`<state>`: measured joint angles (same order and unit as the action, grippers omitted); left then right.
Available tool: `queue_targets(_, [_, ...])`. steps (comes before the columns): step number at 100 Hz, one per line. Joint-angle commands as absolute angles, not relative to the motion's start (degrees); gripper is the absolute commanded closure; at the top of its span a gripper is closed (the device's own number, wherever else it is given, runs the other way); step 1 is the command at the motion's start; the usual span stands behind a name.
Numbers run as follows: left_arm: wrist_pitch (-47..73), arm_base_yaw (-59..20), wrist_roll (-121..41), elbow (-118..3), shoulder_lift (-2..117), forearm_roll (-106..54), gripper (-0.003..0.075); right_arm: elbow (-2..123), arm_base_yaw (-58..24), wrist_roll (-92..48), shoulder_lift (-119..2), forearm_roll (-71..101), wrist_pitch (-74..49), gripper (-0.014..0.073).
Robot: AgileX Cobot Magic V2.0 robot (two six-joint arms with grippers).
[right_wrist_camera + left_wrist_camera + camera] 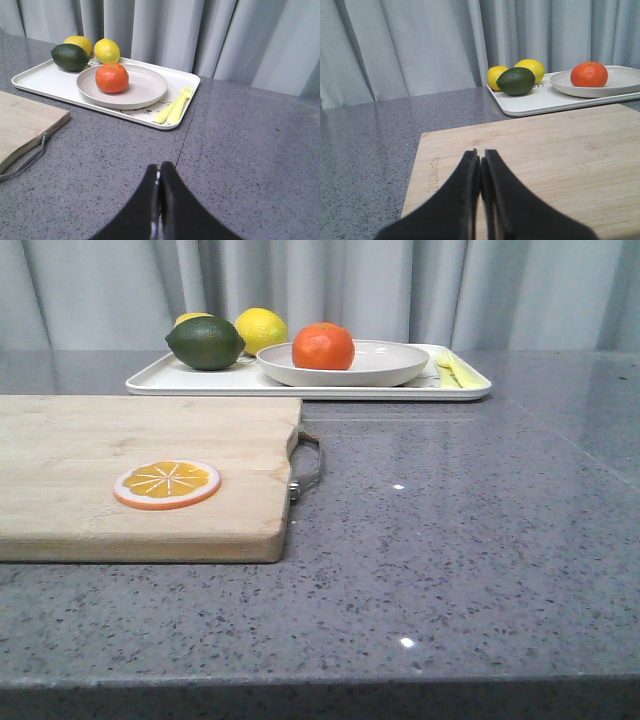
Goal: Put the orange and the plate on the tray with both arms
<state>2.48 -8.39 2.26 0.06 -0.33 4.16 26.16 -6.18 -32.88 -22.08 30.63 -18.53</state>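
Orange [323, 346] sits in plate [385, 368] on tray [200, 380], desk's far edge. Left tool [481, 172] and right tool [159, 185] closed, empty.

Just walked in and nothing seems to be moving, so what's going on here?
Nothing is being handled right now. The orange sits on the plate, and the plate rests on the tray beside two lemons and a lime. The left gripper is shut and empty over the cutting board; the right gripper is shut and empty over the bare counter. An orange slice lies on the board.
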Motion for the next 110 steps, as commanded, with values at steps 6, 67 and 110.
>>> queue_targets(6, [-1.7,-8.4,2.7,0.6,-2.1,4.2,0.0741,27.6,-5.9,-33.2,-22.4,31.2,-14.2,0.0695])
queue_targets(67, [-1.7,-8.4,2.7,0.6,-2.1,4.2,0.0741,24.3,-5.9,-28.7,-19.5,25.6,-11.7,0.0695])
queue_targets(110, [-1.7,-8.4,2.7,0.6,-2.1,4.2,0.0741,6.2,-5.9,-1.1,-0.5,0.8,-6.7,0.0695])
